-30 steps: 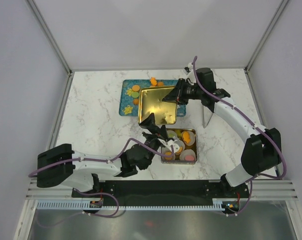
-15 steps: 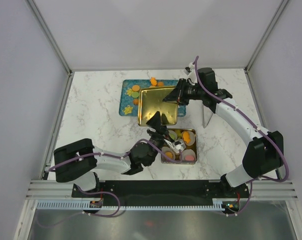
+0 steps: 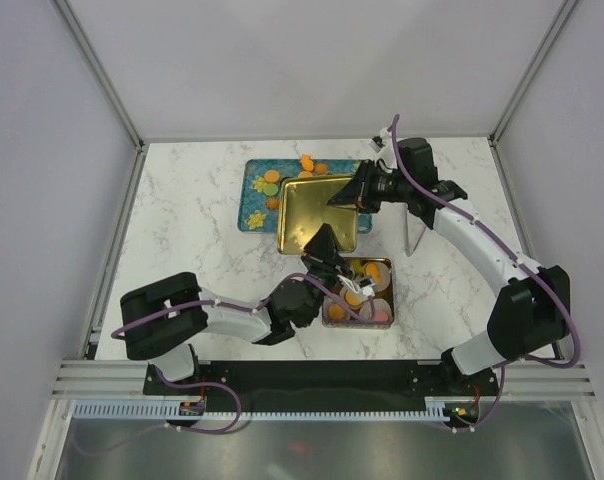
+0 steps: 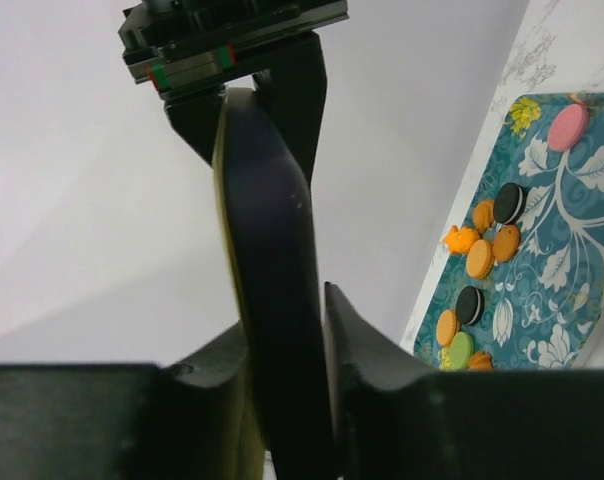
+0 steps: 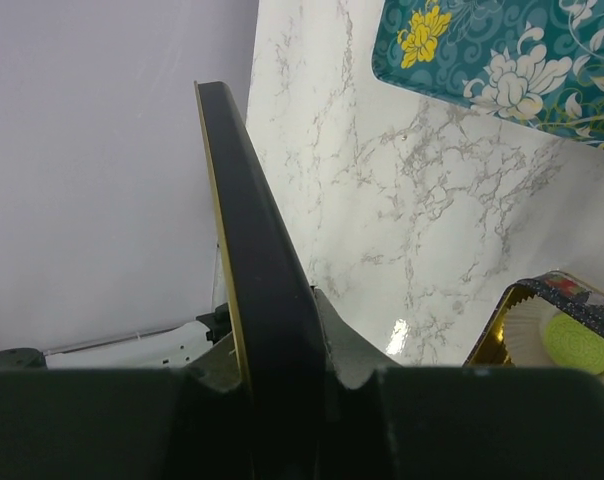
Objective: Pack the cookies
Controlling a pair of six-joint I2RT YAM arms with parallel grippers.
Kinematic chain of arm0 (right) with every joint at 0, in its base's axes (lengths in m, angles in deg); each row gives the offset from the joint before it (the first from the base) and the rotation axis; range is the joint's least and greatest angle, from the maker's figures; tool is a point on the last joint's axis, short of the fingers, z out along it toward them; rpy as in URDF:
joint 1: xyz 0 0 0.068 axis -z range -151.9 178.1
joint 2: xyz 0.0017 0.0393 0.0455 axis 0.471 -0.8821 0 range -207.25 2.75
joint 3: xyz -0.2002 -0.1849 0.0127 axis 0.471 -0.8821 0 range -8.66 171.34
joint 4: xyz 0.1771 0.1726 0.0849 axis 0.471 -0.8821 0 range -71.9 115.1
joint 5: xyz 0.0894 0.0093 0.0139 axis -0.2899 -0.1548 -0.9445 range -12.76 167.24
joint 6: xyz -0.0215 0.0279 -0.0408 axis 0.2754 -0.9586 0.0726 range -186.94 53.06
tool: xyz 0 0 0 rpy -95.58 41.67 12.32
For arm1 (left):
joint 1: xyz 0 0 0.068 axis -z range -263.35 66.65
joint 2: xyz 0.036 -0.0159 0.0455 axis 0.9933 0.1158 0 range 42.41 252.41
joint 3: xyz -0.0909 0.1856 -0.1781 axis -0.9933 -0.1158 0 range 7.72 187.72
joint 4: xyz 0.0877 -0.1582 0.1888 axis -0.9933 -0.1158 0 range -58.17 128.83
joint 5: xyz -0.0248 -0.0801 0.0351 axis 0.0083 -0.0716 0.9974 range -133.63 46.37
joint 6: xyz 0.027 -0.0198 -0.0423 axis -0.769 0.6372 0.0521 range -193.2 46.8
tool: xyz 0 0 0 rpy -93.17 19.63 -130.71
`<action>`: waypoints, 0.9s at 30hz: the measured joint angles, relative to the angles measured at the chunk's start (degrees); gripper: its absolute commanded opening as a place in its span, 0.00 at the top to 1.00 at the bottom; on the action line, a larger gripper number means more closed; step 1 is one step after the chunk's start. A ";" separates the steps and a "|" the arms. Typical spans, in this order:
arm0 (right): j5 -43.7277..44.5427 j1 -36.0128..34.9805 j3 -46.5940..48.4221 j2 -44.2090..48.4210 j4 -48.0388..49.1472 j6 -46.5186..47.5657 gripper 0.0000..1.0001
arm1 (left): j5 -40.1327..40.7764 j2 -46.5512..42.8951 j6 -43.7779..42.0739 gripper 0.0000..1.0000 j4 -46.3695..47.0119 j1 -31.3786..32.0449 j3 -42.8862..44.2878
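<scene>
we find the left gripper [image 3: 324, 246] and the right gripper [image 3: 346, 197] each clamped on adjacent edges of the gold tin lid [image 3: 317, 212]. loose cookies [image 4: 479, 262] lie on the teal tray [image 3: 248, 210]; others sit in paper cups [image 5: 524, 316] inside the open tin [image 3: 390, 292]

White marble-veined table [image 3: 182, 220], enclosed by plain white walls [image 3: 312, 60]. Toward 12 o'clock, a teal tray [image 3: 250, 190] printed with white and yellow flowers. Overlapping its 4 o'clock corner from overhead, a square gold lid [image 3: 317, 210], shiny inside up, dark outside. At 5 o'clock of that, a small open tin [image 3: 392, 290] lined with white pleated paper cups [image 5: 522, 320]. At 3 o'clock, apart, a thin grey upright metal piece [image 3: 414, 235]. Along 6 o'clock, an aluminium rail [image 3: 82, 375].
</scene>
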 measured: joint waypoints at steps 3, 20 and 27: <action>0.55 0.07 -0.39 0.70 0.26 1.09 0.81 | 0.11 0.63 0.00 0.93 0.11 0.00 0.48; 15.89 0.46 2.27 5.75 -5.42 8.83 0.03 | 0.52 -12.17 26.60 0.98 -24.90 -0.09 6.16; 27.69 2.21 6.49 10.97 -6.27 11.56 0.02 | -3.26 -18.18 50.95 0.98 -47.76 -0.46 12.33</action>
